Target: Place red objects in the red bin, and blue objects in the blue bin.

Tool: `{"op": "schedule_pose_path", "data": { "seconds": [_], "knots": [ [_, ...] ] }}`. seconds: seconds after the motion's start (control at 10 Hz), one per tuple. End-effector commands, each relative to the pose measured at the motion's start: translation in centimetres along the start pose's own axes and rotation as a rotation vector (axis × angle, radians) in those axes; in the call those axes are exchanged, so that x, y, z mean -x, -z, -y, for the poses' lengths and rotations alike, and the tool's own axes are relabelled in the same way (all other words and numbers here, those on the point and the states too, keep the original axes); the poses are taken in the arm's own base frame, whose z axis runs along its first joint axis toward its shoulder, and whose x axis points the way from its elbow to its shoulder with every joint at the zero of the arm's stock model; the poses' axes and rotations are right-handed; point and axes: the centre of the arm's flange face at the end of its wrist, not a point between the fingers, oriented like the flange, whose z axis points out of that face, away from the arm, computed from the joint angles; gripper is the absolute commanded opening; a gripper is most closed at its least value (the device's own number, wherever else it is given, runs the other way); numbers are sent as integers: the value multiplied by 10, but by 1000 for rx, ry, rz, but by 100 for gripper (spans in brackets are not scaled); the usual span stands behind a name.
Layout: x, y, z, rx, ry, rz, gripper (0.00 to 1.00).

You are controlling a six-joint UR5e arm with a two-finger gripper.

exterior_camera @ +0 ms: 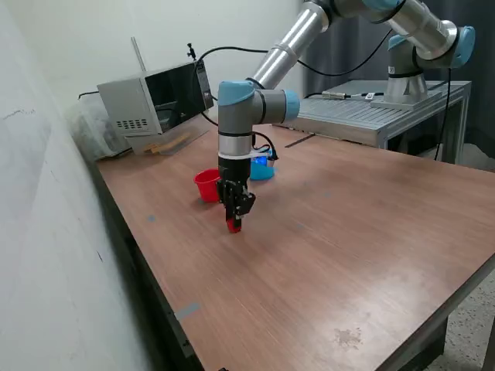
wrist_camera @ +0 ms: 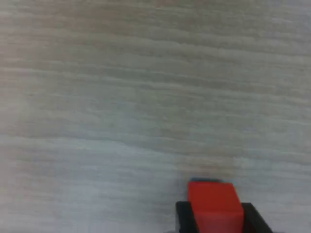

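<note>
My gripper (exterior_camera: 234,219) points straight down over the wooden table (exterior_camera: 325,247), its black fingers closed on a small red cube (exterior_camera: 233,226) at or just above the surface. In the wrist view the red cube (wrist_camera: 214,206) sits between the two black fingers (wrist_camera: 182,218), with bare table beyond. The red cup (exterior_camera: 207,185) stands upright just behind the gripper, toward the exterior view's left. The light-blue cup (exterior_camera: 262,169) stands behind the arm, partly hidden, with something dark blue at its rim. No other loose cubes show.
A grey microwave-like box (exterior_camera: 155,99) and clutter stand at the table's back left corner. A grey metal bench (exterior_camera: 371,112) with my own base (exterior_camera: 406,81) lies behind on the right. A white wall runs along the exterior view's left.
</note>
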Motion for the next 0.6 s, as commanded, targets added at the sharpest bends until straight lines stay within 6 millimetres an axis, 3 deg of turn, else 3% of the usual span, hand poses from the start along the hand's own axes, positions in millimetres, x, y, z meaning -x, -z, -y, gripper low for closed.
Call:
{"op": "schedule_pose_path", "data": {
  "seconds": [0.0, 0.1, 0.2, 0.4, 0.5],
  "knots": [
    [5, 50, 2, 26, 3, 17, 0],
    [11, 75, 6, 40, -5, 21, 0],
    [30, 92, 5, 51, -27, 32, 0],
    [116, 88, 13, 29, -128, 86, 0],
    [144, 85, 17, 20, -162, 95, 0]
  ]
}}
